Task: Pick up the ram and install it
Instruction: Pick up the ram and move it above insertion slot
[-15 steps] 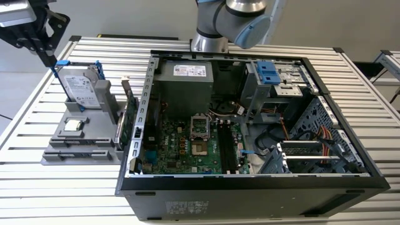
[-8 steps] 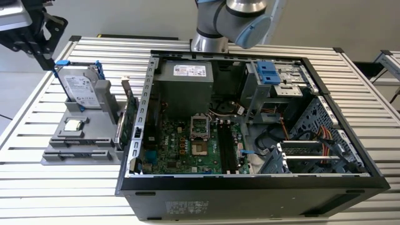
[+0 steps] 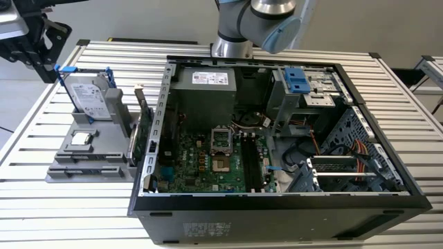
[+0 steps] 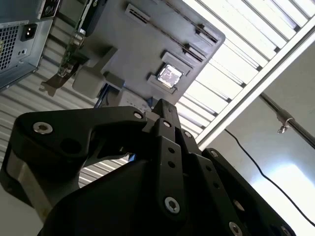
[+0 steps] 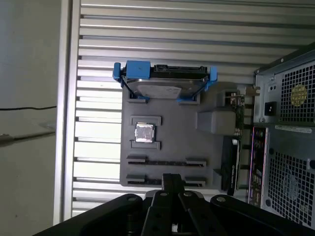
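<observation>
Black two-fingered gripper (image 5: pixel 173 179), fingertips together and holding nothing, hovers above the grey plastic parts holder (image 5: pixel 172 129); the slim dark ram stick (image 5: pixel 167 162) appears to sit edge-up in its slot; neither pickup nor installation is done.

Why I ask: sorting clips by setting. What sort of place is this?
Likely a robotics lab: an open computer case on a slatted metal table, a robot arm, a grey parts fixture.
</observation>
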Controlling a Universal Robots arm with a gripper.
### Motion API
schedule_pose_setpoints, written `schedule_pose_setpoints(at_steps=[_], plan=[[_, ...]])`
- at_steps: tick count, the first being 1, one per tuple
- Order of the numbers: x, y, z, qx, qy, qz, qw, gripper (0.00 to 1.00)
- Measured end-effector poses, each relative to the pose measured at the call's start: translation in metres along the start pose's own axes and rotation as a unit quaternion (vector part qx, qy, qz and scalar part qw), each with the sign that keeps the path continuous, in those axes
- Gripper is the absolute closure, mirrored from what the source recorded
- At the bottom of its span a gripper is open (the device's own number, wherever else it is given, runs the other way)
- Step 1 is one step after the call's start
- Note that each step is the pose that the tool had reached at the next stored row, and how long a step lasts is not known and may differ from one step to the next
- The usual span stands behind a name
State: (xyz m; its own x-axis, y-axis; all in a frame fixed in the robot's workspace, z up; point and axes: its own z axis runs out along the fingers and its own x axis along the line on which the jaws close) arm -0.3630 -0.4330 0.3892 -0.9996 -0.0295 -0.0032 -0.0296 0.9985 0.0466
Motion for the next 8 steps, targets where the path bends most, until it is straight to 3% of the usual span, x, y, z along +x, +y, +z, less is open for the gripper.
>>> schedule_pose_setpoints(at_steps=[8], plan=[[0.0004,-0.0142,-0.0005,0.0000,-0.0003,0.006,1.0000,1.00]])
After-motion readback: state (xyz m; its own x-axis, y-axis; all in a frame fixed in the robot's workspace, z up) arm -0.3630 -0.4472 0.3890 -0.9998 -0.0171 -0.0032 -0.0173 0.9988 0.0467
